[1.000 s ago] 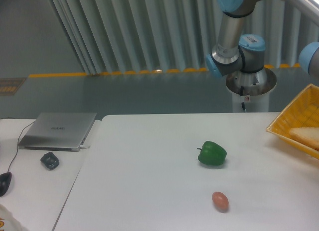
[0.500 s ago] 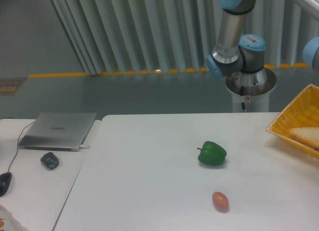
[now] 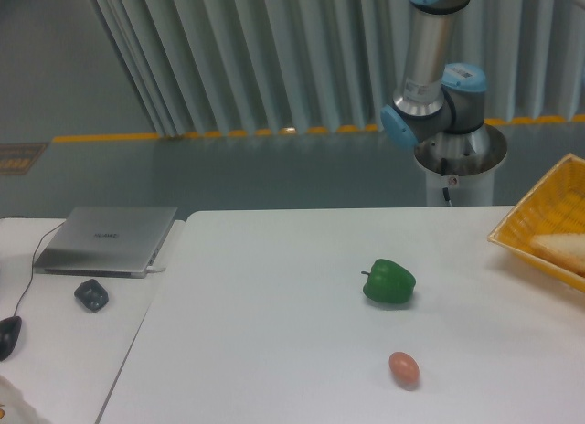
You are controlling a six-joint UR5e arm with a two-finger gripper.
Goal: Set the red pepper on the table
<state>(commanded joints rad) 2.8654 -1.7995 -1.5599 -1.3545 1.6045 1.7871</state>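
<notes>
Grey vertical slats line the far wall, with a yellow floor stripe [image 3: 228, 132] running along their foot. Below them the table [image 3: 274, 351], a broad white top, fills the near part of the scene. On it a green pepper [image 3: 389, 281] sits right of centre, stem toward the left, and a small pinkish-brown egg-shaped thing [image 3: 404, 369] lies nearer the camera, well apart from it. A yellow basket [image 3: 526, 225] stands at the right edge, with a pale slice of something inside.

Only the robot arm's [image 3: 430, 86] base, blue-capped joints and upright silver tube are visible at the far right, rising out of the top of the frame; the gripper is out of view, so whether its fingers are wide, narrow or holding anything cannot be told. No red pepper can be seen anywhere, so its place relative to the fingers cannot be told either.

On the adjoining white desk [image 3: 64, 351] at left lie a closed silver laptop [image 3: 108, 239] with faint lid lettering too small to read, a small dark object [image 3: 90, 294], and a mouse [image 3: 8, 336].
</notes>
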